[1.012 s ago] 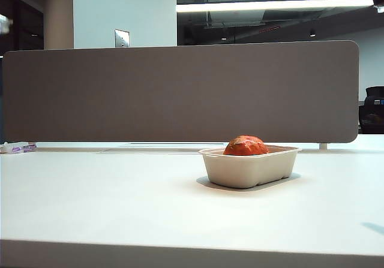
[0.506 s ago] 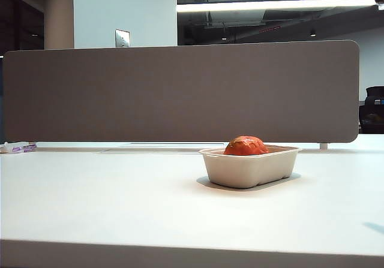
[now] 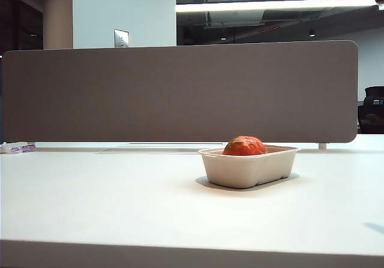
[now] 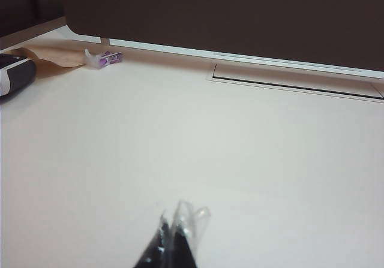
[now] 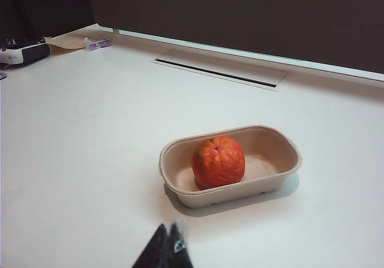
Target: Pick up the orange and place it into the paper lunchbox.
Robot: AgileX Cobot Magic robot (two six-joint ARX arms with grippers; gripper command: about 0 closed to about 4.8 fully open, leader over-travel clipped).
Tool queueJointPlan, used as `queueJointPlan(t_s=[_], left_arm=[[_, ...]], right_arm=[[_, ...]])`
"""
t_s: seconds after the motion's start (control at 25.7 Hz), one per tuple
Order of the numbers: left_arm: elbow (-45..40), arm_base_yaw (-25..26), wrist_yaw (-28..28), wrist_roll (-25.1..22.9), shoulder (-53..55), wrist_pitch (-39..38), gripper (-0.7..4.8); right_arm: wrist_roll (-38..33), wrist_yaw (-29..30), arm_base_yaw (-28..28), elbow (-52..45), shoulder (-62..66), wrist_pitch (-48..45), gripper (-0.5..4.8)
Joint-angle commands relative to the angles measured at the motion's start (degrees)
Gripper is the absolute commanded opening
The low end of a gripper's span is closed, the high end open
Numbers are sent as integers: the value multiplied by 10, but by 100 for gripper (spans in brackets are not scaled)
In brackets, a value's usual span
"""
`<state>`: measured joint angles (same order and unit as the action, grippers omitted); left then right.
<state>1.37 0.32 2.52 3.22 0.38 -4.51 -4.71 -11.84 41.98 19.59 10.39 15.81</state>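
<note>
Left jaws, right jaws closed, empty

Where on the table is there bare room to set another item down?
Bare table runs left of the paper lunchbox to the purple wrapper, and in front of it. The lunchbox holds the orange. Left gripper and right gripper hang shut, holding nothing.

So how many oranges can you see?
1. The orange sits inside the paper lunchbox on the white table. Nothing in these views looks able to hide another.
</note>
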Motion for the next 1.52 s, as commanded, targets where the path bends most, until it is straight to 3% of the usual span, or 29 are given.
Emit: queueJointPlan(t_s=[0.04, 0.23, 1.13, 1.21, 1.25, 1.32, 1.52], left_arm=[[-12, -28, -3, -27, -2, 17, -6], [-12, -65, 15, -38, -2, 12, -6], [-12, -60, 17, -48, -2, 12, -5], [-12, -60, 17, -47, -2, 11, -5], [-12, -60, 17, -48, -2, 12, -5], [-12, -60, 17, -48, -2, 12, -5], [-12, -60, 17, -47, -2, 11, -5]], right_arm=[[-2, 0, 0, 2, 0, -8, 0], [-2, 0, 0, 2, 0, -8, 0], [-2, -1, -1, -5, -5, -13, 0], [-2, -38, -33, -29, -22, -14, 0], [-2, -39, -79, -61, -44, -32, 0], [-2, -21, -155, -115, -78, -72, 0], [-2, 50, -249, -164, -103, -119, 0]])
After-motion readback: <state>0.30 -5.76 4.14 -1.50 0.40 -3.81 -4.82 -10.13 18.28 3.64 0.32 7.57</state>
